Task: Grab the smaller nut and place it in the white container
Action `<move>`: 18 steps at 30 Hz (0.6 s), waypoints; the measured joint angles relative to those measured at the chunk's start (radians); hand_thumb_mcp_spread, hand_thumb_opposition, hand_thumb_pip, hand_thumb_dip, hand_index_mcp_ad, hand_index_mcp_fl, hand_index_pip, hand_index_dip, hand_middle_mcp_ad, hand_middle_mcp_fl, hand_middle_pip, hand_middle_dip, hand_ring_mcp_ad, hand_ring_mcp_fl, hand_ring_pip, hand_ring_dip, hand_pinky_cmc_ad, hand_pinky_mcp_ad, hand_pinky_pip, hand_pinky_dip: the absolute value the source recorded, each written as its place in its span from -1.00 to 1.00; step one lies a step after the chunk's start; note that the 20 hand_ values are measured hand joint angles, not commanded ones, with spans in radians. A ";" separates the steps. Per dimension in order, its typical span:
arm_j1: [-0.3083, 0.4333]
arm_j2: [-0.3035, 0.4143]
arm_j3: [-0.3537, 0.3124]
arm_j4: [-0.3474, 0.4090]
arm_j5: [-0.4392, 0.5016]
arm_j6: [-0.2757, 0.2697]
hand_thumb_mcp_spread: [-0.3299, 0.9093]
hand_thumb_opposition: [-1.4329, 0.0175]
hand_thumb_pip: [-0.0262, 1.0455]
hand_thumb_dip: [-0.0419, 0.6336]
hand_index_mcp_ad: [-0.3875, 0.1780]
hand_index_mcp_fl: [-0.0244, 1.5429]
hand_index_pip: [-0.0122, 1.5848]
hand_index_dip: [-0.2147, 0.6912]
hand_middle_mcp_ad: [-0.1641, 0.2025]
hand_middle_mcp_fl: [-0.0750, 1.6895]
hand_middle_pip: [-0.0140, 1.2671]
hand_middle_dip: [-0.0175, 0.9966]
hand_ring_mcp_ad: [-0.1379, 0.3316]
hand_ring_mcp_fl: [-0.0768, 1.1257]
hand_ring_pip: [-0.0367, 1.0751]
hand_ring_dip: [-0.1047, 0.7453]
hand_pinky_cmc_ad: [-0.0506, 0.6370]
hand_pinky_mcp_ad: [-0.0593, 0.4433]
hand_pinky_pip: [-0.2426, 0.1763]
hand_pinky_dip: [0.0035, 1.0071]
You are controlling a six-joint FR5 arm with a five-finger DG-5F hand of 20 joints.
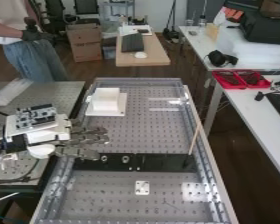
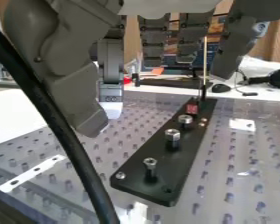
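Note:
The hand (image 1: 84,142) is at the bench's left side in the high view, its fingers straight and level over the left end of the black plate (image 1: 165,162). In the wrist view the hand (image 2: 64,65) is open with nothing held. Metal nuts sit on upright posts along the black plate (image 2: 160,172). The nearest nut (image 2: 150,162) looks smaller than the middle nut (image 2: 172,133); another nut (image 2: 185,119) sits farther along. From above, two nuts show near the plate's left part, the leftmost nut (image 1: 104,158) close to the fingertips. The white container (image 1: 106,98) stands beyond the hand.
A thin wooden stick (image 1: 195,136) rises from the black plate's right end. A small white bracket (image 1: 142,187) lies on the perforated bench (image 1: 150,130) nearer the camera. Metal rails run along both sides. A black cable (image 2: 57,127) crosses close to the wrist camera.

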 joint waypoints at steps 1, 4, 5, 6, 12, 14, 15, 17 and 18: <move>0.000 0.004 -0.006 0.003 0.001 0.003 0.17 -0.18 0.50 -0.17 -0.23 -0.90 0.96 -0.41 0.29 -0.91 -0.77 -0.51 0.23 -0.87 -0.82 -0.51 0.21 0.40 -0.29 -0.17; -0.002 0.022 -0.039 0.017 0.008 0.016 0.19 -0.18 0.50 -0.17 -0.27 -0.90 0.96 -0.41 0.28 -0.91 -0.77 -0.51 0.22 -0.87 -0.82 -0.51 0.21 0.40 -0.28 -0.17; -0.002 0.026 -0.044 0.020 0.009 0.019 0.18 -0.18 0.50 -0.17 -0.25 -0.90 0.96 -0.41 0.30 -0.91 -0.77 -0.51 0.22 -0.87 -0.82 -0.51 0.21 0.40 -0.28 -0.17; -0.002 0.033 -0.056 0.027 0.012 0.024 0.19 -0.18 0.50 -0.17 -0.23 -0.90 0.96 -0.41 0.30 -0.91 -0.77 -0.51 0.22 -0.87 -0.82 -0.51 0.21 0.40 -0.29 -0.17; 0.003 0.065 -0.102 0.068 0.033 0.058 0.19 -0.19 0.50 -0.17 -0.23 -0.86 0.96 -0.42 0.28 -0.91 -0.76 -0.50 0.23 -0.87 -0.82 -0.51 0.21 0.41 -0.28 -0.17; 0.007 0.072 -0.109 0.080 0.040 0.068 0.19 -0.19 0.50 -0.17 -0.23 -0.86 0.96 -0.42 0.29 -0.91 -0.76 -0.50 0.23 -0.87 -0.81 -0.51 0.21 0.41 -0.28 -0.17; 0.009 0.072 -0.109 0.083 0.044 0.072 0.19 -0.19 0.50 -0.17 -0.24 -0.86 0.96 -0.42 0.30 -0.91 -0.76 -0.50 0.23 -0.87 -0.82 -0.51 0.21 0.41 -0.28 -0.17; 0.011 0.071 -0.104 0.084 0.046 0.071 0.19 -0.19 0.49 -0.17 -0.24 -0.87 0.96 -0.42 0.29 -0.91 -0.76 -0.50 0.23 -0.87 -0.82 -0.51 0.21 0.39 -0.29 -0.17; 0.013 0.069 -0.096 0.081 0.046 0.066 0.19 -0.19 0.50 -0.17 -0.23 -0.87 0.96 -0.42 0.29 -0.91 -0.76 -0.50 0.23 -0.87 -0.82 -0.51 0.21 0.39 -0.29 -0.17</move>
